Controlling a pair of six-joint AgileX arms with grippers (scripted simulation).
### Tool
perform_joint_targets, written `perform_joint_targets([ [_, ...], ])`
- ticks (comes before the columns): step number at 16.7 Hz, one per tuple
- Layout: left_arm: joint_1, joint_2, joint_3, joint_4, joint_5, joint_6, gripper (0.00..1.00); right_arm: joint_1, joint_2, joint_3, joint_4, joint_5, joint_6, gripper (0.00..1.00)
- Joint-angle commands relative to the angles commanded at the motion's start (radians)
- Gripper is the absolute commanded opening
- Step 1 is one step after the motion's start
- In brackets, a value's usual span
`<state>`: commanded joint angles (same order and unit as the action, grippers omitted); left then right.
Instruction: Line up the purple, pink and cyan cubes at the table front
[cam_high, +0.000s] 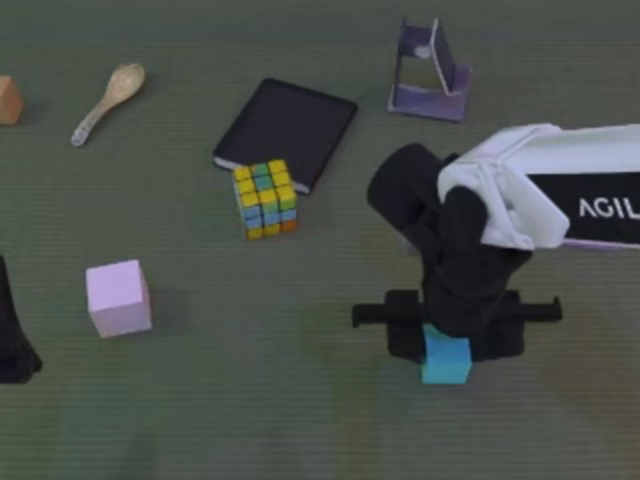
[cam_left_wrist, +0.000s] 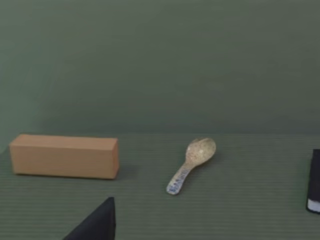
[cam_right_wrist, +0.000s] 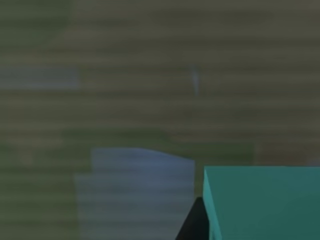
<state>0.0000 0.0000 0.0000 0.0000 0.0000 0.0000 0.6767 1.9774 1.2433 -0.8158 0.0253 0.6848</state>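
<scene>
Two of the task's plain cubes are in clear sight on the grey-green counter (cam_high: 300, 420): one pink cube (cam_high: 118, 297) and one cyan cube (cam_high: 445, 359); the purple one shows only as a blurred block in the right wrist view. The pink cube sits alone toward the top view's left side, about level with the cyan cube and well apart from it.

The right hand (cam_high: 447, 345) of the AgileX pair hangs directly over the cyan cube at the counter's front right, its black body covering the cube's rear edge. The fingers are spread on either side of the cube, seen from above, and the right wrist view shows only a corner of the cube (cam_right_wrist: 262, 202) with a dark sliver beside it, so the hand appears to be open around the cube, not holding it.

The left hand (cam_high: 12, 340) is parked at the top view's left edge; whether it is open cannot be told.

Also on the counter, one of each: a multicoloured puzzle cube (cam_high: 265, 198) near the middle, touching the corner of a black tablet (cam_high: 286, 131); a pale spoon (cam_high: 108, 101) at the rear left; an orange block (cam_high: 9, 100) at the left edge; and a purple stand (cam_high: 430, 75) at the rear right.
</scene>
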Motion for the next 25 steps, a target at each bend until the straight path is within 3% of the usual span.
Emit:
perform_joint_targets([
  [11, 0.0, 0.0, 0.0, 0.0, 0.0, 0.0, 1.0, 0.0, 0.0, 0.0, 0.0, 0.0, 0.0, 0.98],
  [21, 0.0, 0.0, 0.0, 0.0, 0.0, 0.0, 1.0, -0.001, -0.002, 0.003, -0.004, 0.0, 0.0, 1.0],
  [25, 0.0, 0.0, 0.0, 0.0, 0.0, 0.0, 1.0, 0.005, -0.04, 0.073, -0.116, 0.002, 0.003, 1.0],
])
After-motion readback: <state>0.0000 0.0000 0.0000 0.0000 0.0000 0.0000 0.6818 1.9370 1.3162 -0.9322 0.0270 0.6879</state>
